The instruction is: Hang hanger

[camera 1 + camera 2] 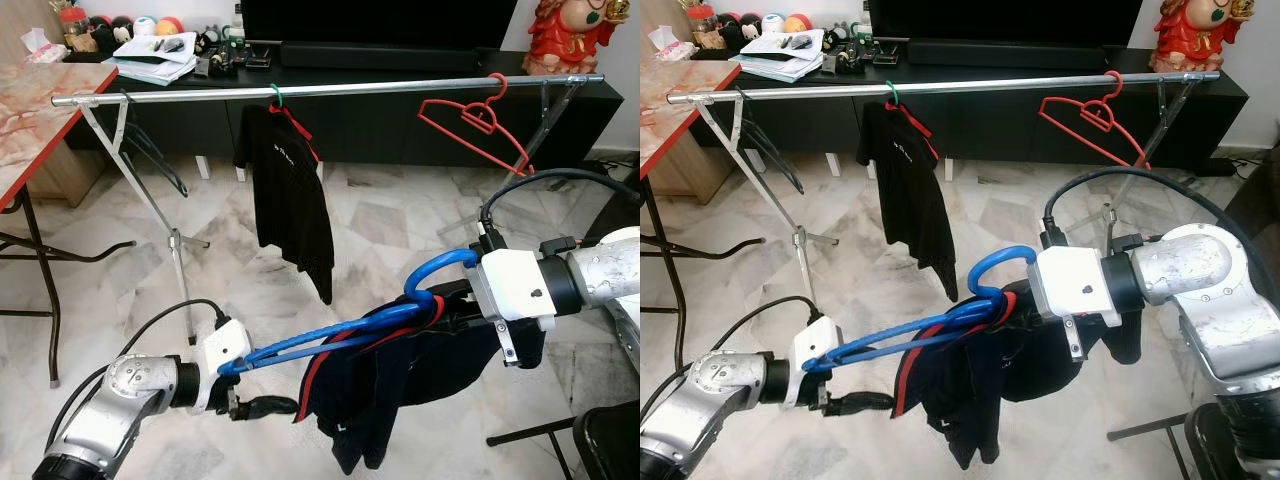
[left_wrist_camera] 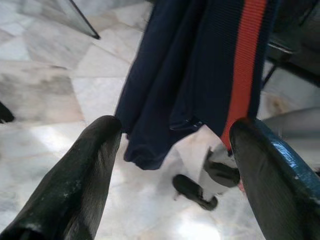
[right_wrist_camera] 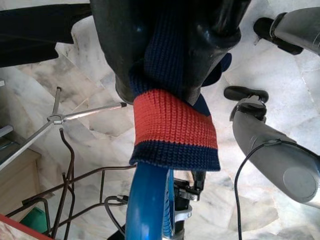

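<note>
- I hold the blue hanger (image 1: 330,335) low over the floor, well short of the rail (image 1: 330,88), with a dark shirt (image 1: 400,385) draped on it.
- My right tool (image 3: 172,75) is clamped near the hook (image 1: 998,265), pinching the shirt's red-trimmed collar (image 3: 172,130) against the blue plastic.
- My left tool (image 2: 172,150) sits at the hanger's left end; its fingers (image 2: 75,180) stand apart, with shirt cloth hanging beyond them, so it seems to be reaching for the shirt's edge.
- I judge the step in hand to be putting the shirt on the hanger: the hanger's left end is still outside the shirt, and the hook is not yet on the rail.
- The rail runs left to right at the far side, carrying a black shirt (image 1: 290,190) near the middle and a bare red hanger (image 1: 470,115) to the right.
- Next I need to grip the shirt's edge and pull it over the hanger's left end, then lift the hook above the rail and lower it into the gap between those two, keeping the hook upright and the collar from slipping.
</note>
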